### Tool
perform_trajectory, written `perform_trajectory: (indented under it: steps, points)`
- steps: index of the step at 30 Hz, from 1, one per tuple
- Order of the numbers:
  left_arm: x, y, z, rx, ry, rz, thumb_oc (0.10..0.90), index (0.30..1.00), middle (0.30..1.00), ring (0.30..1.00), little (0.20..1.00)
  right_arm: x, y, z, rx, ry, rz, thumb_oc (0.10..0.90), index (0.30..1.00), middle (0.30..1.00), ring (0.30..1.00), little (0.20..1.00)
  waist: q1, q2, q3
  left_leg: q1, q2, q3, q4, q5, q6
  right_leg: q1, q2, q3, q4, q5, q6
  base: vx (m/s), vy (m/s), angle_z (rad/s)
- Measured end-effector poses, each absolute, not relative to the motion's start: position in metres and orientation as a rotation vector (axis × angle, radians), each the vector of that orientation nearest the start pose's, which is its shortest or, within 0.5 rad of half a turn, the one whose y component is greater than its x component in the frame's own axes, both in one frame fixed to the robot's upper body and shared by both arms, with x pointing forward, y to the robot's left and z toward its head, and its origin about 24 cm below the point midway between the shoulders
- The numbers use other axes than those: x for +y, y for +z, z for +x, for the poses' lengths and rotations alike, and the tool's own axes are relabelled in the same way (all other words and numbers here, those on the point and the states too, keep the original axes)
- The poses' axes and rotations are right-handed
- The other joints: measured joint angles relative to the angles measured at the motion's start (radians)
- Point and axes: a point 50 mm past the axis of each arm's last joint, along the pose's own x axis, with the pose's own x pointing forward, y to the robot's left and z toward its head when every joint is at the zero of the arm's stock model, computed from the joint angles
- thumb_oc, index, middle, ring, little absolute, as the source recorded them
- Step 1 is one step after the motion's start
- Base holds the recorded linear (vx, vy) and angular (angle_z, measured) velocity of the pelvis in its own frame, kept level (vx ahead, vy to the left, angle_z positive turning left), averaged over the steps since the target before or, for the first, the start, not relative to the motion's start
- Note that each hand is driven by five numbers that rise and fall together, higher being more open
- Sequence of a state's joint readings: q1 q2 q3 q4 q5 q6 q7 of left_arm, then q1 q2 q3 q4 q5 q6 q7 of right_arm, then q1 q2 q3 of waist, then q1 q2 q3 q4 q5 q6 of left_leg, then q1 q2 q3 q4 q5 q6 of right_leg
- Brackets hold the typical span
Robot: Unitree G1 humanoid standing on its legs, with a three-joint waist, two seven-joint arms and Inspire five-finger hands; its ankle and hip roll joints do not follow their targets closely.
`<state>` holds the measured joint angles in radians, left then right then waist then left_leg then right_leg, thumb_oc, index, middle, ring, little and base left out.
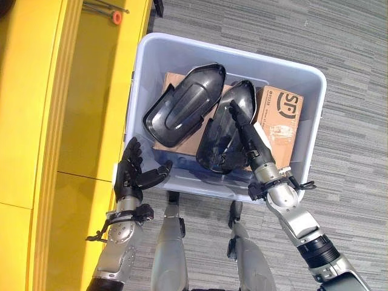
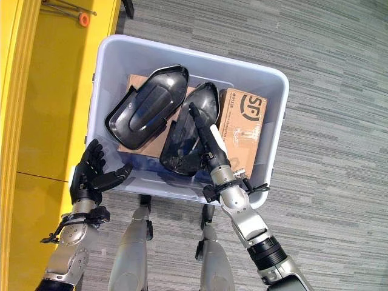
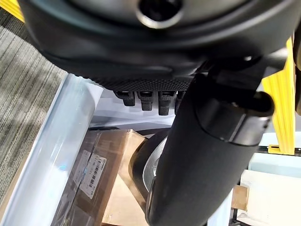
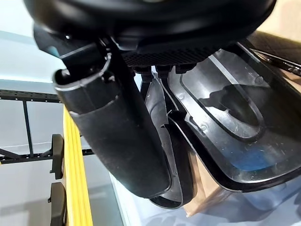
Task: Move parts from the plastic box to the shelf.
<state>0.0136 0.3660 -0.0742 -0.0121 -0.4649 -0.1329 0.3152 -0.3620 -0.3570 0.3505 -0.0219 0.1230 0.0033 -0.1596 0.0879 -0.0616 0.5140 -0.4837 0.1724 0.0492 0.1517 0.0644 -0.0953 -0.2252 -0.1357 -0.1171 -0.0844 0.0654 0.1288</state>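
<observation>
A pale plastic box (image 1: 316, 103) stands on the floor and holds two black moulded shell parts. The left part (image 1: 182, 106) lies hollow side up on cardboard. Beside it, the right part (image 1: 219, 140) lies hollow side up. My right hand (image 1: 251, 142) reaches into the box, its straight fingers laid along that right part's rim; the right wrist view shows the thumb (image 4: 117, 132) beside the part's edge (image 4: 225, 117). Over the box's near left corner, my left hand (image 1: 130, 173) hovers open with spread fingers and holds nothing.
A yellow shelf (image 1: 91, 121) runs along the left of the box, with thin metal rods and an orange piece (image 1: 117, 17) at its far end. A brown cardboard carton (image 1: 279, 112) stands in the box's right side. Grey striped carpet (image 1: 357, 73) surrounds the box.
</observation>
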Motion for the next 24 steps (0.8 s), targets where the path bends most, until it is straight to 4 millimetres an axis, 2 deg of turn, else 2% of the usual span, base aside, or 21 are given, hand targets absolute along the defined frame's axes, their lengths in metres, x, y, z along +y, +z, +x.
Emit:
perform_trajectory:
  steps: [24]
  points:
    - [0.2151, 0.068, 0.2474, -0.118, 0.252, -0.129, 0.9, 1.0, 1.0, 1.0, 1.0, -0.1063, 0.1231, 0.2957, -0.305, 0.302, -0.272, 0.9, 1.0, 1.0, 1.0, 1.0, 0.001, -0.006, 0.004, -0.024, 0.0, -0.003, 0.002, 0.001, 0.0, -0.019, 0.001, -0.004, 0.0, 0.0, 0.0, 0.0, 0.001, 0.0]
